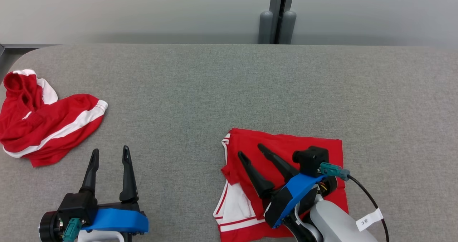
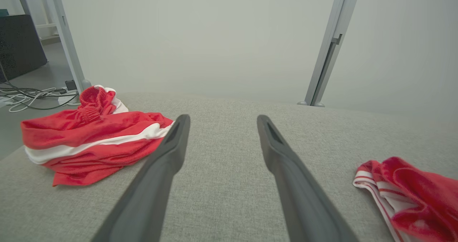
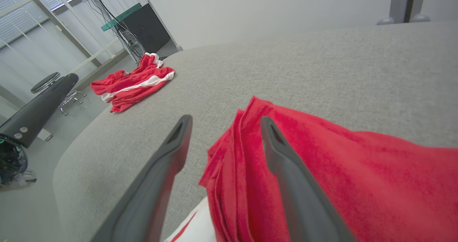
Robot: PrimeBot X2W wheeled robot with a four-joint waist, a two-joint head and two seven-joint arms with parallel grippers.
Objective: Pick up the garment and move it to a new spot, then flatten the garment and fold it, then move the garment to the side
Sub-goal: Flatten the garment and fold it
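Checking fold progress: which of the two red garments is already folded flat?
The red garment beneath the right gripper, a neat rectangle; the crumpled garment at far left lies heaped.

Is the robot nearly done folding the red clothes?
Nearly, for one. Done: the folded red garment lies in a rough rectangle on the grey table. In hand: nothing; the right gripper is open over it, and the left gripper is open too. Left: probably moving it aside. The crumpled red garment lies unfolded at the table's left end.
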